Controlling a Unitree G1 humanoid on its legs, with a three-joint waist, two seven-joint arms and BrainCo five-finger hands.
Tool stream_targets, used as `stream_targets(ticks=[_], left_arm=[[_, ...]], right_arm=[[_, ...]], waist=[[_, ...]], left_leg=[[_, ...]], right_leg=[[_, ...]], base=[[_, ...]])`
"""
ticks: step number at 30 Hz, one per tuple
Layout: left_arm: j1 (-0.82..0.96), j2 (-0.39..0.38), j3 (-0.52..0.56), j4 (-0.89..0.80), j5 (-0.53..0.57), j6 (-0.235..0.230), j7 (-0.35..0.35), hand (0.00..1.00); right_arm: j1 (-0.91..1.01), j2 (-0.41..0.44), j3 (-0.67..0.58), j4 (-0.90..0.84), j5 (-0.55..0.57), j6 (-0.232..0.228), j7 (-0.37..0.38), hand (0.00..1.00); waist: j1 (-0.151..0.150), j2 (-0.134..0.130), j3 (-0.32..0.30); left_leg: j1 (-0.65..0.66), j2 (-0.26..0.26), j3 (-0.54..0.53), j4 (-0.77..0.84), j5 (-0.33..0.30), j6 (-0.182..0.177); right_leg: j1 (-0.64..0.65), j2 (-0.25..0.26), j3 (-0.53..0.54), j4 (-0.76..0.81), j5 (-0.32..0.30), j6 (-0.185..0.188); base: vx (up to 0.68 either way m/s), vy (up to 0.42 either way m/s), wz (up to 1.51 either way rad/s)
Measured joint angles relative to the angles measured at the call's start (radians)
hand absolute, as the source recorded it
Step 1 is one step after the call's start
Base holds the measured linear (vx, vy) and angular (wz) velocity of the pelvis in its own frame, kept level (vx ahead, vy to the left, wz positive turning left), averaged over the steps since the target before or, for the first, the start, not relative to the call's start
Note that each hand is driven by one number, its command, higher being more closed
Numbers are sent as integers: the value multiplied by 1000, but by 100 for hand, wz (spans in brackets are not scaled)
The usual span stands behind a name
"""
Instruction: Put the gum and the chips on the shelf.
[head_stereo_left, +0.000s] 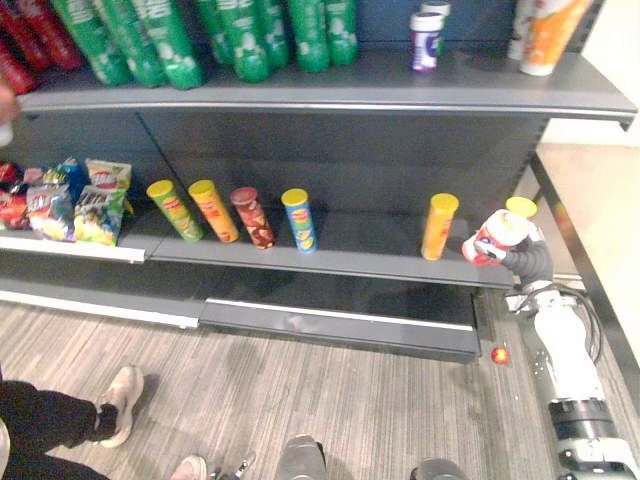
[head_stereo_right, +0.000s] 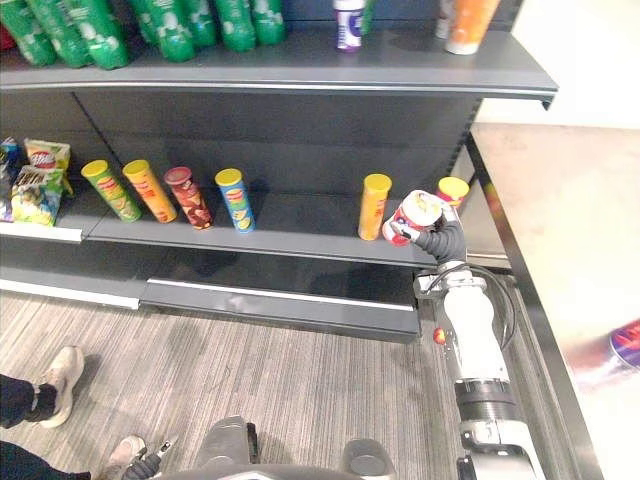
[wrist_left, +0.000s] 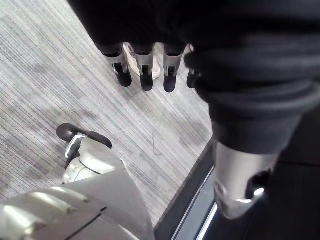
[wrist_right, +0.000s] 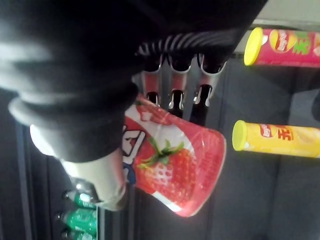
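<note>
My right hand (head_stereo_left: 527, 262) is shut on a red-and-white gum tub with a strawberry print (head_stereo_left: 495, 236), fingers (wrist_right: 172, 95) curled round it (wrist_right: 175, 170). It holds the tub tilted over the right end of the lower shelf (head_stereo_left: 350, 262). Just left of it stands a yellow chips can (head_stereo_left: 438, 226), and a yellow-lidded can (head_stereo_left: 521, 207) stands right behind the hand. Further left on the same shelf lean green (head_stereo_left: 175, 210), orange (head_stereo_left: 213, 210), maroon (head_stereo_left: 252, 217) and blue (head_stereo_left: 299, 220) chips cans. My left hand (wrist_left: 145, 70) hangs over the floor with relaxed fingers, holding nothing.
Bagged snacks (head_stereo_left: 90, 200) fill the lower shelf's left end. The upper shelf (head_stereo_left: 400, 95) carries green bottles (head_stereo_left: 240, 35), a purple-and-white tub (head_stereo_left: 425, 40) and an orange cup (head_stereo_left: 550, 35). A person's shoe (head_stereo_left: 120, 400) rests on the grey floor at lower left.
</note>
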Motion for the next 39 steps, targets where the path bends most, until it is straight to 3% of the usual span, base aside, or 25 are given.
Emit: stream_targets(ticks=[2, 3, 4, 5, 8, 9, 10, 12, 15, 19, 25, 30, 31, 34, 36, 37, 38, 39], left_arm=[[-2, -13, 10, 14, -4, 0, -4, 0], [0, -21, 19, 14, -5, -1, -5, 0], [8, -34, 31, 15, -7, -1, -5, 0], [10, -40, 31, 14, -8, -2, -5, 0], [39, -40, 42, 14, -10, -1, 1, 0], [52, -39, 45, 16, -11, 0, 1, 0], [50, -22, 72, 25, -23, -1, 1, 0], [22, -4, 82, 33, -40, -1, 1, 0], [-18, 1, 82, 27, -40, -8, -13, 0], [-22, 1, 64, 26, -36, -11, -38, 0], [-11, 8, 58, 27, -26, -6, -76, 0], [-8, 8, 58, 26, -15, -4, -70, 0], [-8, 9, 58, 24, -16, -4, -66, 0], [-21, 21, 57, -1, -29, -5, -55, 0], [-22, 22, 57, -26, -39, -5, -46, 0], [-22, 27, 57, -27, -40, -5, -44, 0], [-27, 32, 59, -26, -43, 0, -38, 0], [-26, 20, 59, -25, -46, 2, -36, 0]], right_arm=[[0, 17, 0, -30, -18, -2, -21, 100], [0, 24, 8, -37, -24, -4, -27, 100], [-2, 37, 18, -43, -26, -10, -38, 100], [-9, 39, 32, -45, -26, -12, -46, 100], [-23, 49, 83, -49, -25, -12, -31, 100], [-22, 50, 84, -56, -25, -14, -18, 100], [-11, 67, 84, -57, -25, -16, -10, 100], [-6, 66, 69, -70, -25, -19, 10, 100], [4, 64, 15, -93, -25, -33, 13, 100], [39, 32, -24, -81, -26, -33, -3, 100], [38, 27, -71, -69, -27, -47, -13, 100], [16, 27, -61, -19, -28, -63, -12, 100], [2, 28, -50, 11, -28, -65, -11, 100], [-29, 27, -28, 52, -28, -72, -13, 100], [-47, 27, -22, 59, -27, -76, -24, 100], [-49, 27, -18, 59, -26, -77, -26, 100], [-52, 24, -15, 60, -26, -76, -29, 100], [-49, 21, -16, 63, -25, -74, -30, 100]], waist=[[1, 10, 11], [0, 11, 15], [1, 12, 14], [7, 13, 14], [15, 25, 9], [25, 45, 2], [33, 2, -1], [13, -33, -6], [-1, -27, -10], [1, -8, -15], [3, -5, -19], [18, -6, -18], [28, -3, -17], [33, -9, -16], [38, -35, -18], [38, -50, -17], [42, -66, -12], [44, -47, -16]], left_leg=[[-7, -1, -19, 12, 14, -11], [-3, -10, -33, 0, -29, -27], [12, -34, -82, -74, -92, -42], [21, -46, -122, -177, -116, -57], [45, -23, -180, -361, -120, -63], [65, -19, -200, -377, -94, -105], [71, -43, -162, -334, -127, -116], [50, -78, -127, -245, -185, -96], [39, -116, -77, -172, -239, -52], [82, -138, -48, -229, -236, -24], [103, -153, -9, -326, -210, 20], [133, -152, 37, -354, -199, 44], [150, -141, 56, -359, -200, 45], [158, -122, 67, -362, -200, 44], [146, -121, 66, -338, -220, 13], [140, -127, 64, -324, -228, 1], [133, -127, 53, -300, -242, -22], [127, -100, 32, -308, -239, -42]], right_leg=[[-3, 5, 47, -2, 3, -5], [-3, 5, 66, -3, 3, -5], [-9, 6, 100, -4, 2, -6], [-21, 16, 138, -7, 2, -6], [-21, 64, 231, -20, -6, 8], [-17, 83, 274, -10, -23, 28], [-20, 62, 317, -1, -33, 36], [-9, 17, 333, -25, -22, 52], [0, -35, 347, -41, 19, 64], [-4, -60, 348, -57, 119, 43], [-60, -77, 312, -59, 259, 23], [-155, -96, 213, 70, 289, -20], [-167, -96, 188, 90, 257, -23], [-181, -87, 105, 13, 225, -4], [-182, -87, 79, -115, 255, 35], [-176, -91, 76, -142, 262, 38], [-170, -94, 70, -157, 234, 119], [-171, -63, 49, -158, 223, 112]], base=[[62, -46, -53], [91, -1, -64], [95, 49, -73], [148, 116, -96], [194, 217, -105], [279, 384, -138], [229, 323, -105], [200, 281, -52], [192, 293, -33], [143, 184, -23], [38, 74, -17], [10, 33, -24], [-4, -28, -49], [-51, -89, -16], [-50, -230, -3], [-16, -259, 6], [14, -292, 10], [30, -302, 14]])
